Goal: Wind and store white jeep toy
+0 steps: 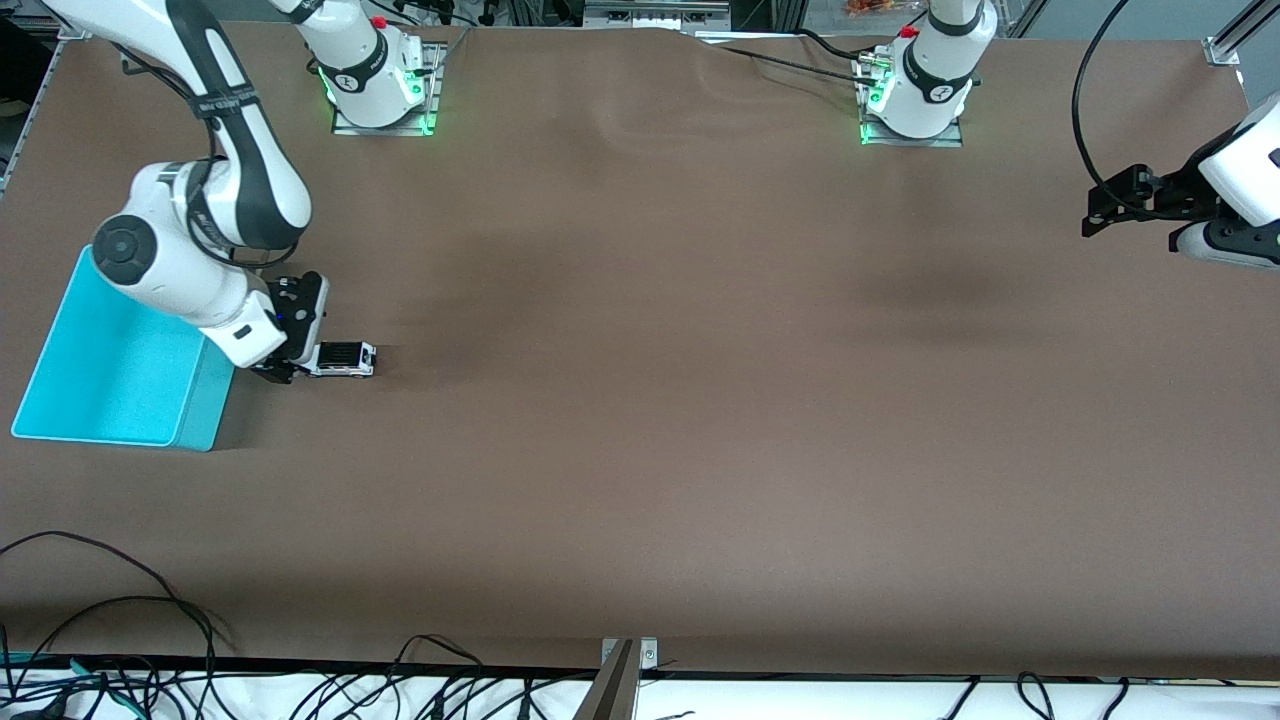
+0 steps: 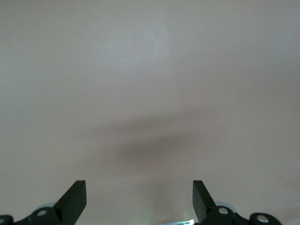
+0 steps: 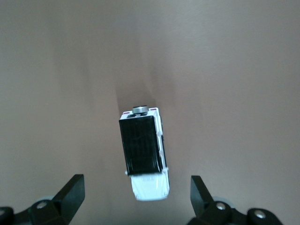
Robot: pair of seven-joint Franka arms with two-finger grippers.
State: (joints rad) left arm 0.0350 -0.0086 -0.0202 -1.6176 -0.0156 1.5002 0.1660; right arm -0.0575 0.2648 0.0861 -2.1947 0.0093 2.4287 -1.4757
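The white jeep toy point(image 1: 343, 358) stands on the brown table beside the blue bin, on the side toward the left arm's end. In the right wrist view the jeep point(image 3: 144, 152) shows its black roof, white hood and a spare wheel at its end away from the gripper. My right gripper point(image 1: 288, 368) is open and low at the jeep's hood end. Its fingers point(image 3: 75, 187) stand wide apart and touch nothing. My left gripper point(image 1: 1098, 212) is open and empty and waits over the table's left-arm end. Its wrist view shows its fingertips point(image 2: 77, 192) over bare table.
An open turquoise bin point(image 1: 205, 400) stands at the right arm's end of the table, partly under the right arm. Cables lie along the table edge nearest the front camera. The arms' bases stand at the table's edge farthest from that camera.
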